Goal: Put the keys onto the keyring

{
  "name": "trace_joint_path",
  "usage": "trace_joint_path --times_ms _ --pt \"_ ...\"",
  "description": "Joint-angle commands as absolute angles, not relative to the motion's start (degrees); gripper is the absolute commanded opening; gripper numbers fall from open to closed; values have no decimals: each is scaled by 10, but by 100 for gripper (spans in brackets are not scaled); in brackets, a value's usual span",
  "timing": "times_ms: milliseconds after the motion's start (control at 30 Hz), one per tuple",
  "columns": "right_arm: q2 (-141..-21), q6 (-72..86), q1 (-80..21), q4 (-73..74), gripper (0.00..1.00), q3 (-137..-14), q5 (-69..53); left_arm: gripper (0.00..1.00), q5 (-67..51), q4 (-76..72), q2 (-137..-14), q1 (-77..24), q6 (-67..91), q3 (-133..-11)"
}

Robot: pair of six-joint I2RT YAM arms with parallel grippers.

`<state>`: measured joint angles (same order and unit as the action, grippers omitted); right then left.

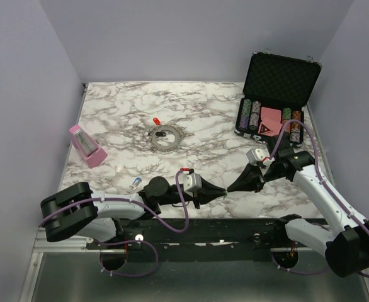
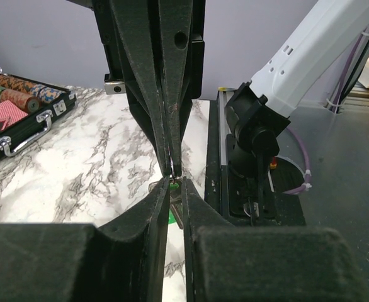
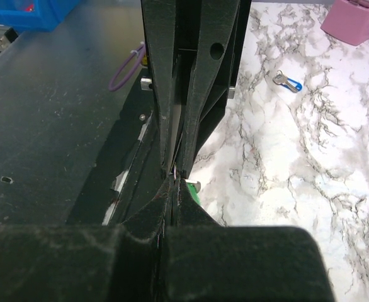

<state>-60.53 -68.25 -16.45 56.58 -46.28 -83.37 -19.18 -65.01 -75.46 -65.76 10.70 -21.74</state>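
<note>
High over the table's near edge, my left gripper and right gripper meet tip to tip. Between them is a green-headed key. In the left wrist view its metal blade hangs below the fingertips of my left gripper, whose jaws have closed in. My right gripper is shut on the small wire loop at the green key's head. The keyring lies flat mid-table, with a red key just behind it. A blue key rests near the left arm.
An open black case of poker chips stands at the back right. A pink box lies at the left. The black mounting rail runs along the near table edge below both grippers.
</note>
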Motion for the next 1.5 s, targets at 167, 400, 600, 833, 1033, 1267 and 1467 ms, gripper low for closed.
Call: trace_joint_path --times_ms 167,400,600,833,1033,1267,1467 --pt "-598 -668 -166 550 2 -453 -854 17 -213 -663 -760 -660 118 -234" --pt "-597 -664 -167 549 11 -452 -853 0 -214 -625 -746 -661 108 -234" --pt "-595 -671 -167 564 37 -458 -845 0 -185 -465 -686 -662 87 -253" --pt "-599 -679 -167 577 40 -464 -834 0 -170 -299 -644 -660 71 -297" --pt "-599 -637 -166 545 39 -459 -823 0 -154 -226 -631 -661 69 -315" --pt "-569 -455 -154 407 46 -428 -710 5 -111 -294 -630 -657 136 -246" --pt "-578 -525 -149 488 55 -425 -534 46 -43 -327 -613 -657 216 -203"
